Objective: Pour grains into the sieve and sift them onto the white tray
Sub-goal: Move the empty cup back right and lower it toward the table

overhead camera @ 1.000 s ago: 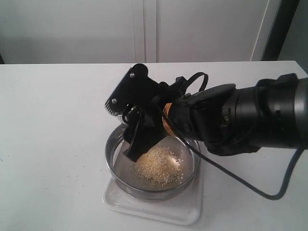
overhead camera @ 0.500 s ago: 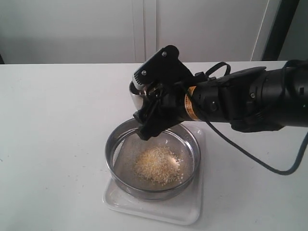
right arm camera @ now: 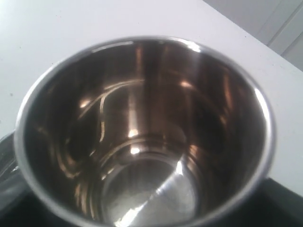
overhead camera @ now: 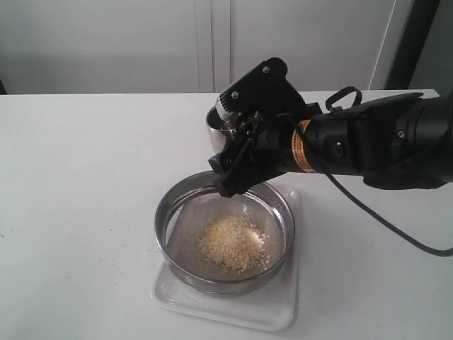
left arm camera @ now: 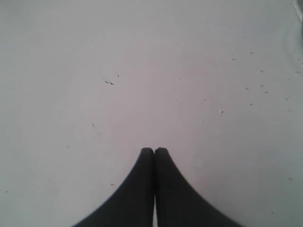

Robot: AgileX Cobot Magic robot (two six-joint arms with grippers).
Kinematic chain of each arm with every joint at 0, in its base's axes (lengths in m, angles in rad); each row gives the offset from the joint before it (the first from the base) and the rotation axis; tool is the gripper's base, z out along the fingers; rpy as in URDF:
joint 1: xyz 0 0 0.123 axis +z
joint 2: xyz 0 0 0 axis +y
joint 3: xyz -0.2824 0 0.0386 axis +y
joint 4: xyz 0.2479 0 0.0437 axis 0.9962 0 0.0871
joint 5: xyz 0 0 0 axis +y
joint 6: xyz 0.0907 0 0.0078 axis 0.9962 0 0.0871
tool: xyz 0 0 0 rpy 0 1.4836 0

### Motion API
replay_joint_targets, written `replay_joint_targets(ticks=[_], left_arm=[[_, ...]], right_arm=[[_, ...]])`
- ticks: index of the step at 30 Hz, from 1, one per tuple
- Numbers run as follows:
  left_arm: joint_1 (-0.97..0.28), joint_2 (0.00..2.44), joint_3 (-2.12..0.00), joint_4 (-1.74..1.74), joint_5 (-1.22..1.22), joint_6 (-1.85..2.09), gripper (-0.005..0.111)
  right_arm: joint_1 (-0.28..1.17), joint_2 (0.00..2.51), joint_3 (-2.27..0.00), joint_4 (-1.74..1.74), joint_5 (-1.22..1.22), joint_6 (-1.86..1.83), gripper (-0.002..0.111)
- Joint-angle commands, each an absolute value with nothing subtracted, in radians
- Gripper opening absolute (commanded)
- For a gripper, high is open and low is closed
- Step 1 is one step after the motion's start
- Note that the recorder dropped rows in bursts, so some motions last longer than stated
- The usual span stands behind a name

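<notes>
Two claws for us to look at, and only one has anything in it. The right claw is clamped around a small steel cup, holding it tipped in the air just over the far rim of the sieve. In the right wrist view we're looking straight into the cup, which is all shiny metal and reflections.

The sieve sits on the white tray, near the front of the worktop. The grains lie in a yellowish heap on the mesh, roughly in the middle.

The left claw is pressed together with nothing between its fingers, hanging over a bare patch of worktop. We can't spot it in the exterior view.

The surface is plain matte white, with tiny dark specks and a faint scratch or two up close. Behind it we see pale cabinet panels with vertical seams, plus a dark upright strip at the far right. A black cable trails from the right arm above the worktop.
</notes>
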State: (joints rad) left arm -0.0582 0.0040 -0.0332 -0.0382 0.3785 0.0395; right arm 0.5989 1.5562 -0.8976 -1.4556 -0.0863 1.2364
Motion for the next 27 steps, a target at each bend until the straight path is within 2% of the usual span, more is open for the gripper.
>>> replay_joint_targets(ticks=[1, 8, 20, 27], left_arm=[[-0.060, 0.000, -0.029, -0.048, 0.374, 0.035, 0.000], [-0.060, 0.000, -0.029, -0.048, 0.374, 0.035, 0.000], [-0.060, 0.000, -0.029, -0.048, 0.374, 0.035, 0.000], [-0.060, 0.000, -0.029, -0.048, 0.374, 0.035, 0.000]], right_arm=[[0.586, 1.530, -0.869, -1.424, -0.099, 1.242, 0.000], [0.554, 1.494, -0.813, -1.365, -0.112, 1.222, 0.000], [0.473, 1.425, -0.675, -0.519, -0.219, 0.366, 0.000], [0.429, 1.404, -0.579, -0.327, -0.348, 0.223, 0.000]])
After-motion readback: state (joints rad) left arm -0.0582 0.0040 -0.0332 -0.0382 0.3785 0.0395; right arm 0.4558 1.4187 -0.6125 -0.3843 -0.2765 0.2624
